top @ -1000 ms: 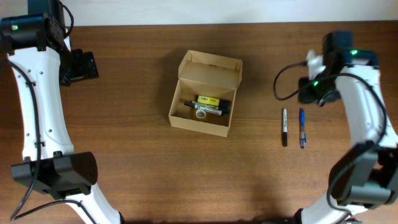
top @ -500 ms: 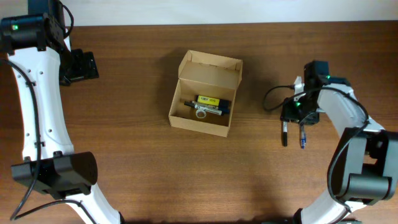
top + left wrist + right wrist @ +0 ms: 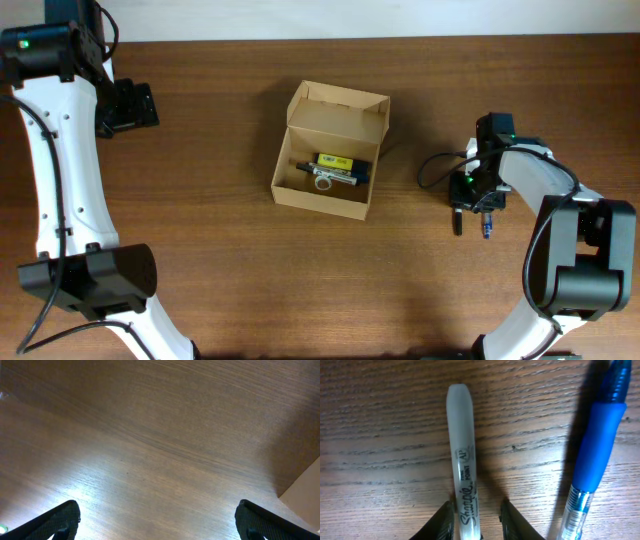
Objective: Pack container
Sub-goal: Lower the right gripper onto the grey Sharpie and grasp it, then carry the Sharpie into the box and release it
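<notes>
The container [image 3: 318, 198] is a tan cardboard box standing open in the middle of the table, its flap lid [image 3: 338, 112] tilted back. Inside lie a black pen and a yellow-labelled item [image 3: 335, 166]. A grey Sharpie marker [image 3: 462, 455] and a blue pen [image 3: 595, 455] lie side by side on the table to the right of the box. My right gripper [image 3: 476, 520] is low over the marker [image 3: 458, 224], open, one finger on each side of it. My left gripper [image 3: 159, 522] is open and empty above bare table at the far left [image 3: 125, 105].
The blue pen [image 3: 487, 228] lies close to the right of my right gripper's fingers. A corner of the box [image 3: 305, 492] shows at the right edge of the left wrist view. The table is dark brown wood.
My right arm has moved toward the table's front and down onto the two pens, and its fingers now straddle the marker. The left arm and the box have not moved.
</notes>
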### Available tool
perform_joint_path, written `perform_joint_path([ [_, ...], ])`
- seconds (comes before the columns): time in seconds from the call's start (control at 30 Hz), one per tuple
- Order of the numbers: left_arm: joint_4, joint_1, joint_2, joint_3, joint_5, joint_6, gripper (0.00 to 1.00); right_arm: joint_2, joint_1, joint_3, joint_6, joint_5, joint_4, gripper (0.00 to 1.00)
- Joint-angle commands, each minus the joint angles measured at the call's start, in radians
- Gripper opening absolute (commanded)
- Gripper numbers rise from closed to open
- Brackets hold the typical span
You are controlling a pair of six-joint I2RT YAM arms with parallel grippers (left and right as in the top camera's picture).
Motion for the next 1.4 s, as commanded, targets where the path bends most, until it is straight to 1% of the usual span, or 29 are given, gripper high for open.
perform_joint_path([
  [0.0, -0.001, 0.003, -0.009, -0.006, -0.007, 0.009, 1.00, 0.023, 0.008, -0.012, 0.017, 0.035, 0.010, 0.27],
  [0.13, -0.001, 0.003, -0.009, -0.006, -0.007, 0.009, 1.00, 0.040, 0.008, -0.026, 0.017, 0.063, 0.014, 0.25],
  [0.23, -0.001, 0.003, -0.009, -0.006, -0.007, 0.009, 1.00, 0.063, 0.008, -0.036, 0.017, 0.076, 0.013, 0.15],
  [0.3, -0.001, 0.003, -0.009, -0.006, -0.007, 0.009, 1.00, 0.069, 0.008, -0.036, 0.017, 0.072, 0.014, 0.04],
  [0.47, -0.001, 0.003, -0.009, -0.006, -0.007, 0.009, 1.00, 0.064, 0.008, 0.005, 0.017, 0.005, 0.000, 0.04],
  [0.57, -0.001, 0.003, -0.009, -0.006, -0.007, 0.008, 1.00, 0.048, 0.008, 0.097, 0.017, -0.062, -0.061, 0.04],
  [0.67, -0.001, 0.003, -0.009, -0.006, -0.007, 0.008, 1.00, 0.027, 0.008, 0.231, 0.016, -0.088, -0.163, 0.04],
  [0.8, -0.001, 0.003, -0.009, -0.006, -0.007, 0.008, 1.00, -0.002, 0.018, 0.512, -0.045, -0.151, -0.345, 0.04],
  [0.87, -0.001, 0.003, -0.009, -0.006, -0.007, 0.009, 1.00, -0.008, 0.039, 0.659, -0.078, -0.151, -0.425, 0.04],
  [1.0, -0.001, 0.003, -0.009, -0.006, -0.007, 0.009, 1.00, -0.010, 0.134, 0.964, -0.189, -0.151, -0.553, 0.04],
  [1.13, -0.001, 0.003, -0.009, -0.006, -0.007, 0.009, 1.00, -0.010, 0.294, 1.157, -0.391, -0.151, -0.598, 0.04],
  [1.23, -0.001, 0.003, -0.009, -0.006, -0.007, 0.009, 1.00, -0.010, 0.428, 1.178, -0.567, -0.150, -0.605, 0.04],
  [1.37, -0.001, 0.003, -0.009, -0.006, -0.007, 0.009, 1.00, 0.028, 0.594, 1.140, -0.814, -0.149, -0.652, 0.04],
])
